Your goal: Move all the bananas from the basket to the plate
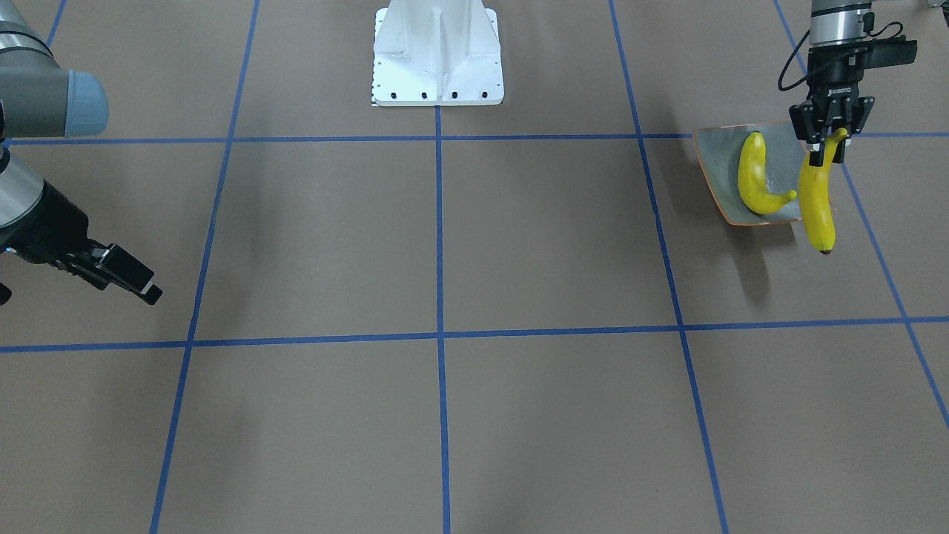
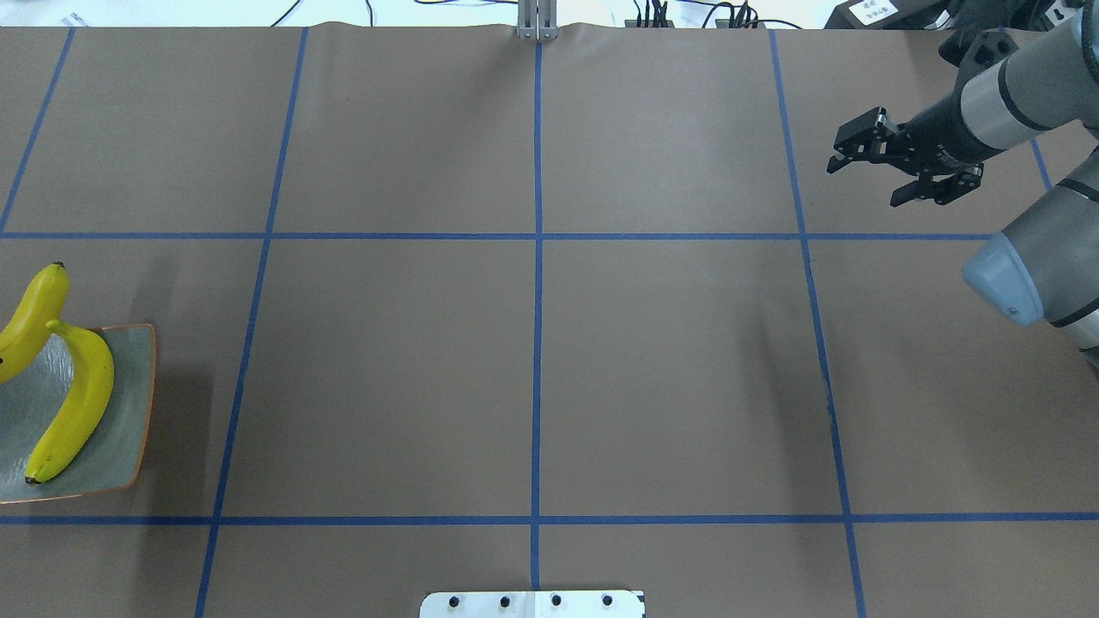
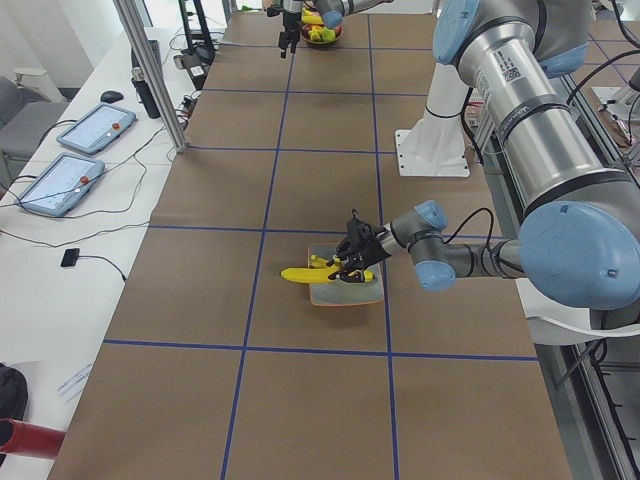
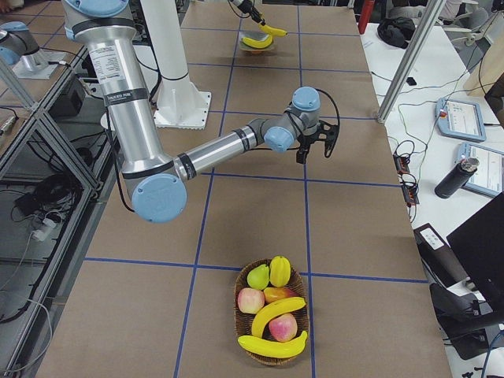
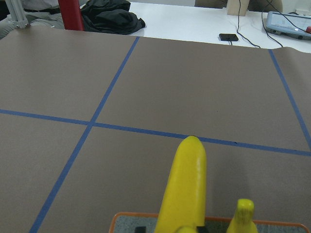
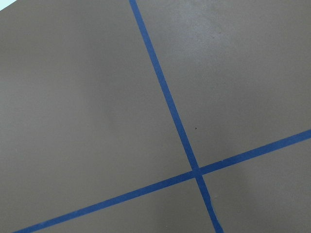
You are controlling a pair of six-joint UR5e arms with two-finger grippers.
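My left gripper (image 1: 826, 141) is shut on the stem end of a yellow banana (image 1: 817, 204). That banana hangs at the plate's (image 1: 715, 159) edge, its dark tip reaching past the rim. A second banana (image 1: 758, 182) lies curved on the grey-green plate (image 2: 129, 412). In the left wrist view the held banana (image 5: 184, 189) fills the lower middle above the orange rim. The basket (image 4: 244, 327) holds two more bananas (image 4: 277, 311) among other fruit. My right gripper (image 2: 871, 178) is open and holds nothing above bare table, well away from the basket.
Apples, a pear and other fruit share the basket (image 4: 252, 299). The robot's white base (image 1: 437, 55) stands at the table's middle back. Tablets, cables and a bottle (image 4: 457, 177) lie on the side desk beyond a metal post.
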